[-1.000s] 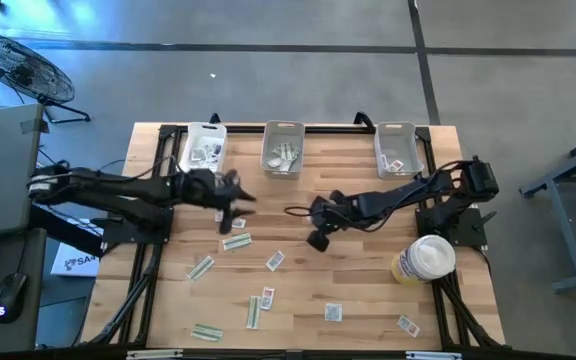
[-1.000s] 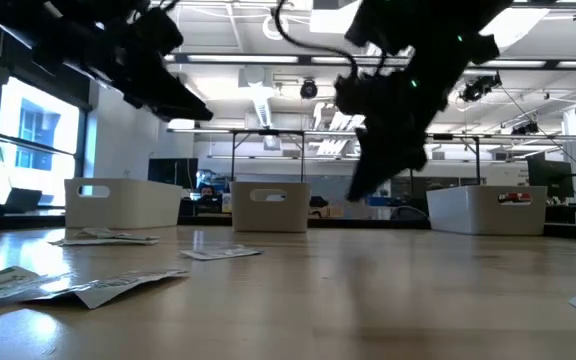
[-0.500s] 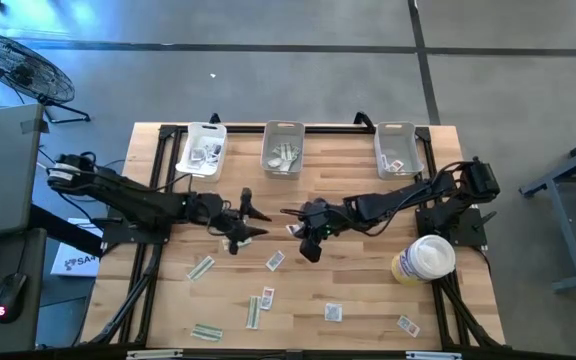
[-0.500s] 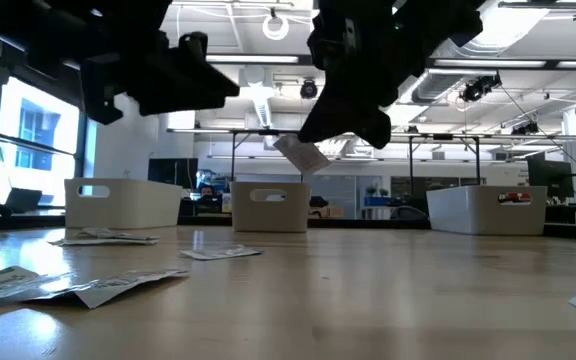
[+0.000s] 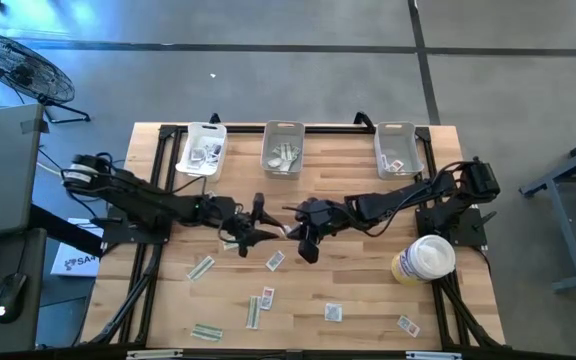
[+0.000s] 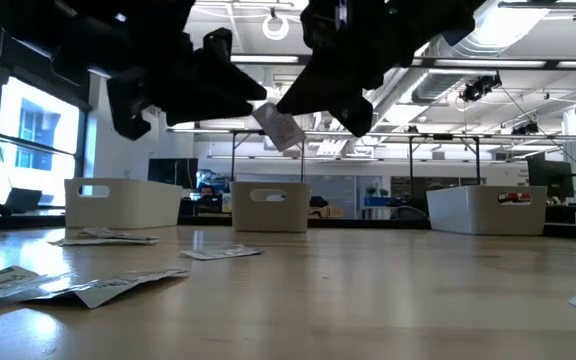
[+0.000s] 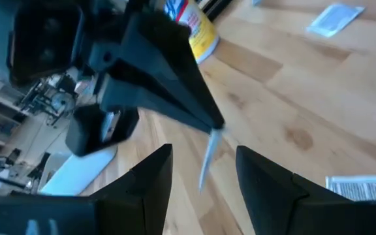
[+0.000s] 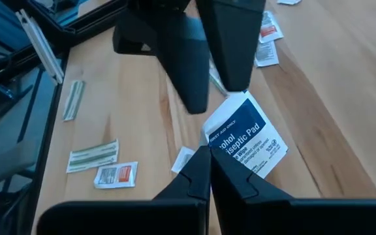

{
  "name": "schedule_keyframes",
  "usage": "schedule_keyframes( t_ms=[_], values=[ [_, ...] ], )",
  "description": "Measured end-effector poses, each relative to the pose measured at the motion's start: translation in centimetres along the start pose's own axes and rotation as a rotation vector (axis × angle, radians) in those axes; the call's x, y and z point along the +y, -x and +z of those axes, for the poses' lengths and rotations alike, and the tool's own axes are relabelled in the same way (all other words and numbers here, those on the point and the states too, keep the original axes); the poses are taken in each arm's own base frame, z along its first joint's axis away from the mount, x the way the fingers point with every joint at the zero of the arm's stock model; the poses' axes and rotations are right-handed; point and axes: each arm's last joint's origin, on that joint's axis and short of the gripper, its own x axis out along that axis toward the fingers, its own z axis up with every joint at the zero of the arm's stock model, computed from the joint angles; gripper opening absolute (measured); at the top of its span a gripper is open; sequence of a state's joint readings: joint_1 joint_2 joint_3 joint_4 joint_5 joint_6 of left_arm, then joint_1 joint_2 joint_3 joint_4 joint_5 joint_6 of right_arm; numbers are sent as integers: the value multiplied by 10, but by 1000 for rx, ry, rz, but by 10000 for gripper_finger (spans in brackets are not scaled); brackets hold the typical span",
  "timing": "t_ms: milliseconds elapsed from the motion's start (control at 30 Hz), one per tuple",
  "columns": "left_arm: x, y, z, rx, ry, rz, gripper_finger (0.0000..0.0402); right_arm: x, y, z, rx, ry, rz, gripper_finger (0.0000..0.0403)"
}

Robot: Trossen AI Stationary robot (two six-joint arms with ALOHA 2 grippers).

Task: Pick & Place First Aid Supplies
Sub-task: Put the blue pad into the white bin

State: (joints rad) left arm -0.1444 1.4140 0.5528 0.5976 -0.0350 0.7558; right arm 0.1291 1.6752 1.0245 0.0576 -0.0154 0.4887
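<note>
1. Two grippers met above the table's middle: your right gripper (image 8: 209, 171) pinched a white alcohol pad packet (image 8: 245, 142) by one corner, held in the air.
2. Your left gripper (image 7: 202, 171) stood part open, the packet hanging edge-on between its fingers (image 7: 150, 171).
3. The packet's plane ran along the gap, so the left was nearer to receive it.

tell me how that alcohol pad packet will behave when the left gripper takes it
Likely light and fairly stiff: the packet stays flat, pinched at one corner by the right gripper. Its thin edge between the left gripper's open fingers may slip or bend.
</note>
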Motion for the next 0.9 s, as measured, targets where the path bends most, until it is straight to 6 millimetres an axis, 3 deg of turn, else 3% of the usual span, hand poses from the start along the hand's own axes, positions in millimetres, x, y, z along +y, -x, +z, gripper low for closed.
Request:
schedule_keyframes(
  t_ms=[433,533,733,900],
  values=[
    [-5,-18,-3,-6,11,-30,157,2,0,3,-25,48,17,1],
    [-3,-18,-2,-25,35,-13,126,2,0,3,-23,49,21,2],
    [-4,-18,-2,-17,38,-20,14,2,0,2,-21,53,22,2],
    [-4,-18,-2,-16,53,-20,17,2,0,2,-21,86,22,8]
  ],
)
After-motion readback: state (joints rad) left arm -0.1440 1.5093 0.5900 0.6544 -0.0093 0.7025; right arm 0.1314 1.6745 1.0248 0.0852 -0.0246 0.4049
